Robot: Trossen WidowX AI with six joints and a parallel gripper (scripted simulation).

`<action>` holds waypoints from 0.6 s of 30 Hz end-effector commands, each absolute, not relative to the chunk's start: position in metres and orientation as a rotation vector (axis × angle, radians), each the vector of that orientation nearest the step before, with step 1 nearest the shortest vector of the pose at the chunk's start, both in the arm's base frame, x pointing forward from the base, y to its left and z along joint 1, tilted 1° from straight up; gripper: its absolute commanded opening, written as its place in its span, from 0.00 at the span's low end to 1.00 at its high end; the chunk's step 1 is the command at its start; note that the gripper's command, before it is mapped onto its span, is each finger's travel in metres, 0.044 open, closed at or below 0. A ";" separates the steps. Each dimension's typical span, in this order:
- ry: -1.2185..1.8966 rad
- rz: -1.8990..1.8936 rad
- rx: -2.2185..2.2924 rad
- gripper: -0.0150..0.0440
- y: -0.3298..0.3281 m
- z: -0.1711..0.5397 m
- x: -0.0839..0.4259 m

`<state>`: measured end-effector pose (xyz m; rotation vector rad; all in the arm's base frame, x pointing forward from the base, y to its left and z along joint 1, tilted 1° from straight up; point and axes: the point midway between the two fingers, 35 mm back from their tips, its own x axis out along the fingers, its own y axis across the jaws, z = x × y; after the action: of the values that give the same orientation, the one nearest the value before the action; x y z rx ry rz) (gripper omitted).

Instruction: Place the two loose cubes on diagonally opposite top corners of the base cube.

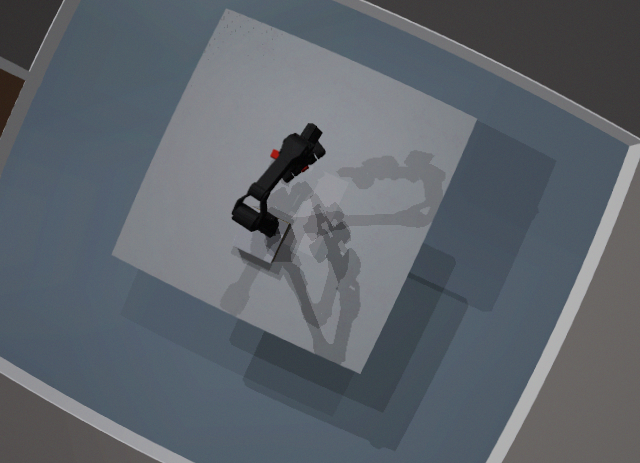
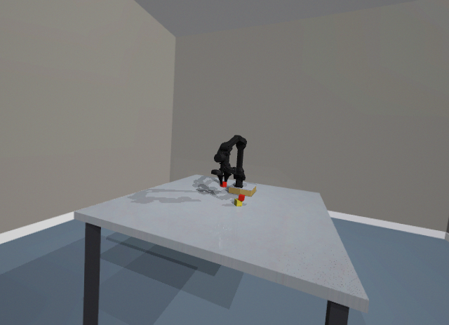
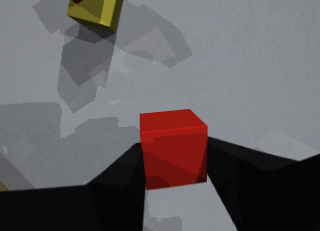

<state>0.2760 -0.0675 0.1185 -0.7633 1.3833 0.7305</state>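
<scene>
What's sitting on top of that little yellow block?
A red cube rests on the yellow block, toward one corner. The top face beneath it is covered.

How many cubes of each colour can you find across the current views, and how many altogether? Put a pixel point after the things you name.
Red: 2, one held by the end effector [image 2: 223,179] [image 3: 175,158] and one capping the yellow cube
Yellow: 1, the yellow cube [image 2: 238,202] [image 3: 95,13] on the table [image 1: 196,138] [image 2: 203,234]
Total: 3

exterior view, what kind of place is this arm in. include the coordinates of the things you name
Probably a plain room set up for robot work: a pale table [image 1: 206,112] [image 2: 217,223], a black arm [image 1: 276,174] [image 2: 240,162] on it, and bare walls [image 2: 290,97] around a blue floor [image 1: 77,163] [image 2: 384,271].
</scene>
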 end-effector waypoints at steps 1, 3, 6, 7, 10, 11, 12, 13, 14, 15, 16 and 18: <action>1.365 0.782 -0.814 0.43 -0.053 0.118 0.281; 1.356 0.802 -0.834 0.43 -0.047 0.118 0.282; 1.343 0.833 -0.865 0.43 -0.037 0.118 0.285; 1.338 0.843 -0.876 0.43 -0.034 0.118 0.286; 1.325 0.875 -0.909 0.43 -0.025 0.118 0.288; 1.320 0.886 -0.920 0.43 -0.022 0.118 0.288; 1.315 0.897 -0.931 0.43 -0.019 0.117 0.289; 1.311 0.907 -0.942 0.43 -0.016 0.117 0.289; 1.306 0.918 -0.953 0.43 -0.013 0.117 0.290; 1.301 0.929 -0.964 0.43 -0.009 0.117 0.290; 1.296 0.940 -0.975 0.43 -0.006 0.117 0.291; 1.286 0.961 -0.997 0.43 0.000 0.117 0.292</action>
<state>0.2894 -0.0111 0.1188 -0.9526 1.3005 0.9170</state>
